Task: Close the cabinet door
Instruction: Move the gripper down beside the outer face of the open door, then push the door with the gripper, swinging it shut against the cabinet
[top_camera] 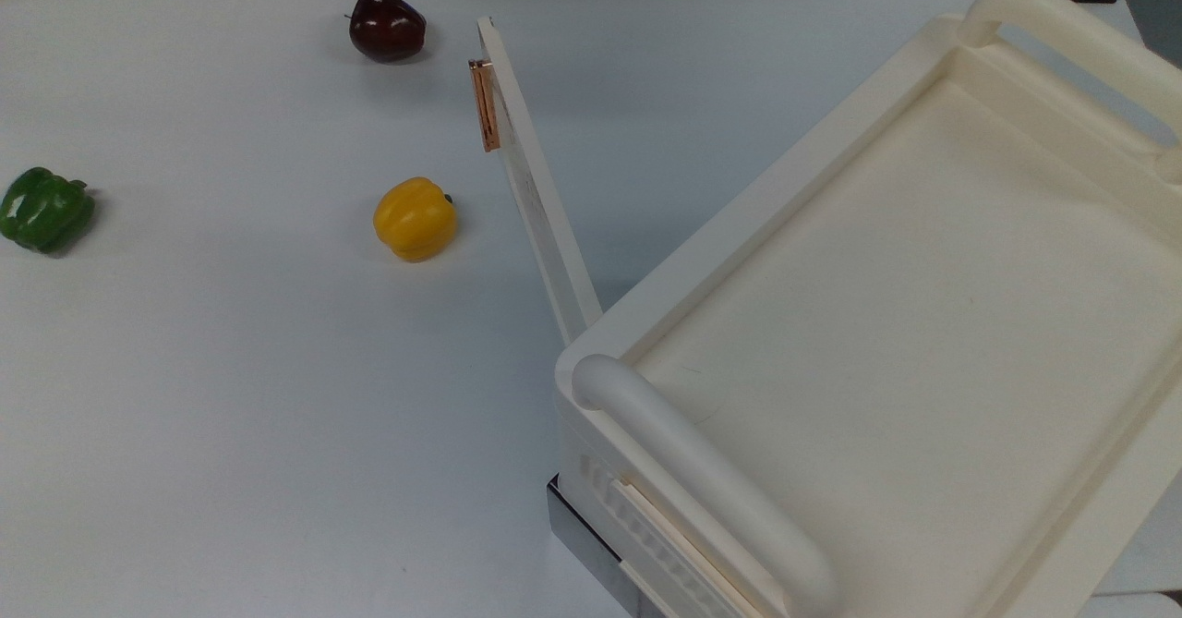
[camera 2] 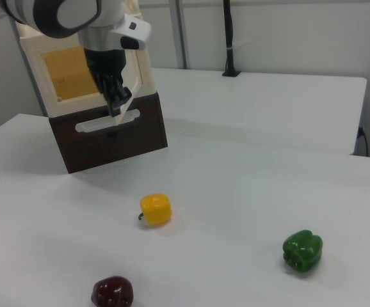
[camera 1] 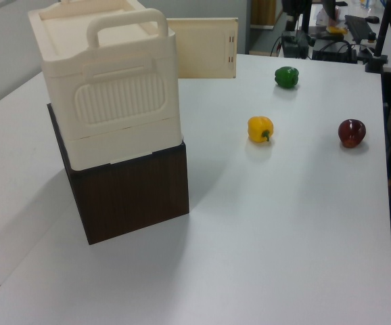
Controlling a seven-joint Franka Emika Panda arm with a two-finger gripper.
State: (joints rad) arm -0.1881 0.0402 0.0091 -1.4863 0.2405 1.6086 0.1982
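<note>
**Cabinet door wide open, gripper hanging at the cabinet front**

Cabinet door (top_camera: pixel 540 216) swung well out from the cabinet (top_camera: pixel 914 322), hinged at the near left corner in the top view and reaching toward the far left of the table (top_camera: pixel 231 415). Copper handle strip (top_camera: pixel 485 105) at the door's far free end. In the left view, seen as a flat cream panel jutting to the right from behind the cabinet body. Raised on a dark brown base (camera 1: pixel 131 193), with a rounded tubular handle (top_camera: pixel 702 484) along the near edge of the recessed top and another at the far right.

In the right view, gripper (camera 2: pixel 115 105) pointing down, close in front of the cabinet and just above the slot handle (camera 2: pixel 108 123) in the brown base. Whether gaping or closed: cannot tell. Nothing seen held.

On the table, apart from the cabinet: yellow pepper (top_camera: pixel 415 218) near the door's outer face, to the top view's left of it, not touching; dark red apple (top_camera: pixel 387 27) farther off, near the far table edge; green pepper (top_camera: pixel 44 209) well apart at the top view's far left.
</note>
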